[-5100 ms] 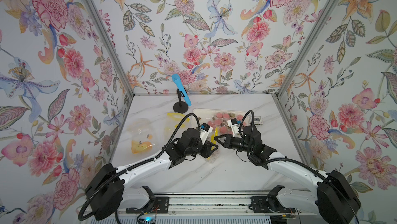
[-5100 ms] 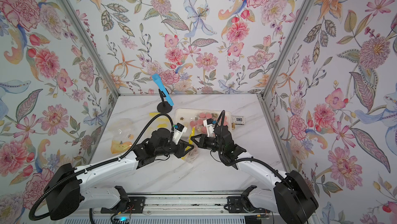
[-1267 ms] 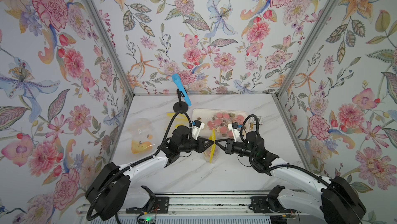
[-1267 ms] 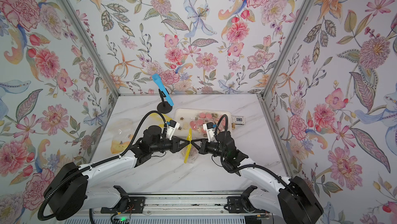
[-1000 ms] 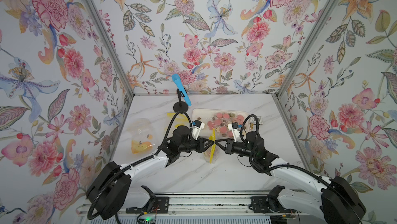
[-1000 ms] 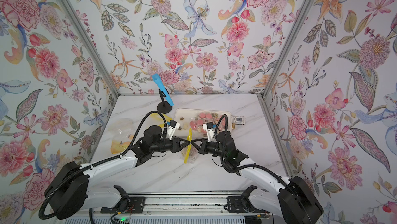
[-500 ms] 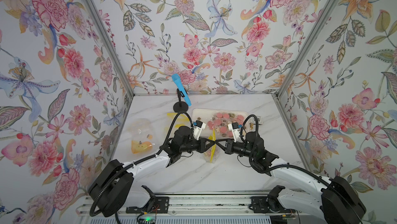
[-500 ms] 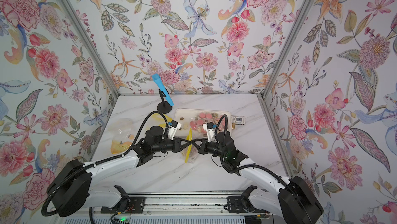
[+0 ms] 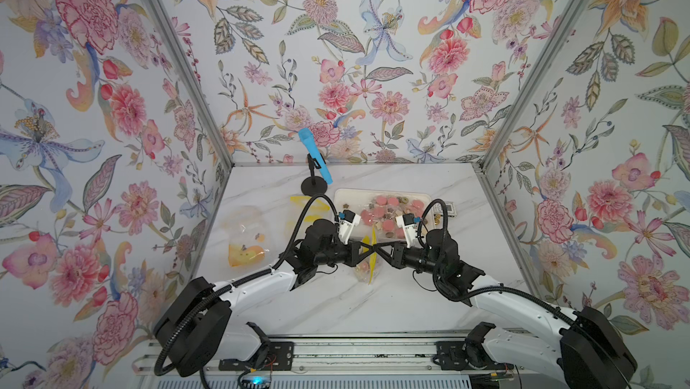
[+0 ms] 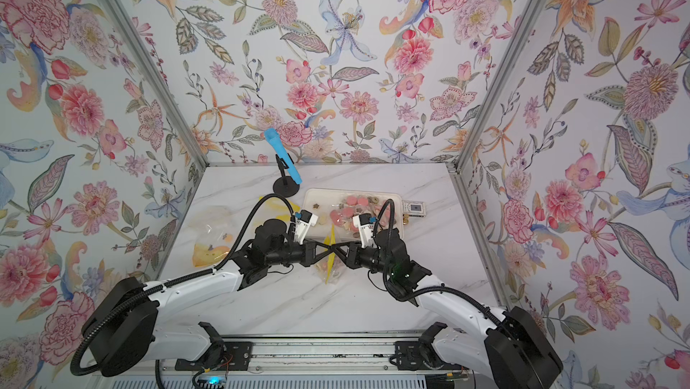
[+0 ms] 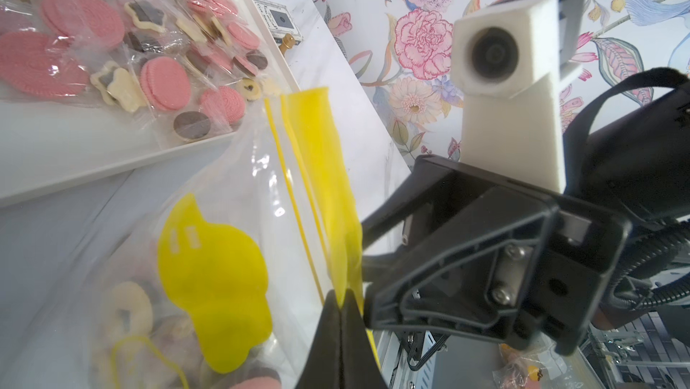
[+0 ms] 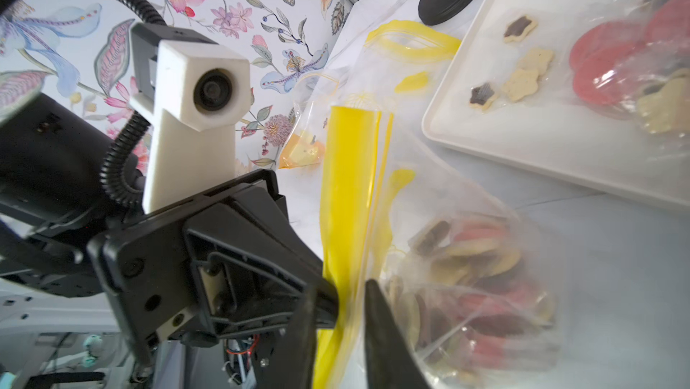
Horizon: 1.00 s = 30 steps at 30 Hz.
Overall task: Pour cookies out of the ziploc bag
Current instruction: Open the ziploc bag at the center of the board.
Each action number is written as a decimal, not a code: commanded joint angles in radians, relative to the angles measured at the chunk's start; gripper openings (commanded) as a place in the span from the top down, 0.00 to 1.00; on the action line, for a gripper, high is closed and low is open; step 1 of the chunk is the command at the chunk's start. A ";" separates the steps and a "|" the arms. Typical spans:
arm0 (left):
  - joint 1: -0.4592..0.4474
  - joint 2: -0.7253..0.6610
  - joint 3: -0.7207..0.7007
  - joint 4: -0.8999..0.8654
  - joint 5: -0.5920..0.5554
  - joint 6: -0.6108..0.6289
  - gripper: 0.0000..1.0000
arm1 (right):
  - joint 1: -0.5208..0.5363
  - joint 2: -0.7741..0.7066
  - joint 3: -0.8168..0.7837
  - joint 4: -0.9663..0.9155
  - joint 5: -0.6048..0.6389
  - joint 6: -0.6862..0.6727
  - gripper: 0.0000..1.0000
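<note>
The ziploc bag hangs between both arms near the table's middle, yellow zip band upright, cookies bunched in its lower part. My left gripper is shut on the yellow band's edge. My right gripper faces it from the other side, jaws apart, straddling the same band without pinching it. In both top views the two grippers meet tip to tip at the band. More cookies, pink rounds and star shapes, lie in the white tray just behind.
A blue microphone on a black stand stands by the tray's back left corner. Two other clear bags lie at the left. A small device sits right of the tray. Floral walls close three sides.
My left gripper has closed onto the yellow band. My right gripper, shut on the band before, has opened its jaws. Both arms stay almost in place.
</note>
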 commanded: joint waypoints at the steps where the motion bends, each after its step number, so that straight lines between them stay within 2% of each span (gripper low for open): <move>1: -0.022 -0.011 0.055 -0.064 -0.017 0.026 1.00 | 0.008 -0.023 0.052 -0.033 0.033 -0.019 0.60; 3: -0.028 -0.008 0.062 -0.075 -0.018 0.031 1.00 | 0.008 -0.019 0.063 -0.038 0.033 -0.022 0.59; 10: -0.028 -0.018 0.063 -0.097 -0.033 0.038 1.00 | 0.008 0.010 0.054 -0.036 0.049 -0.021 0.74; 30: -0.028 -0.036 0.057 -0.102 -0.041 0.042 1.00 | -0.003 0.028 -0.005 -0.013 0.069 -0.024 0.82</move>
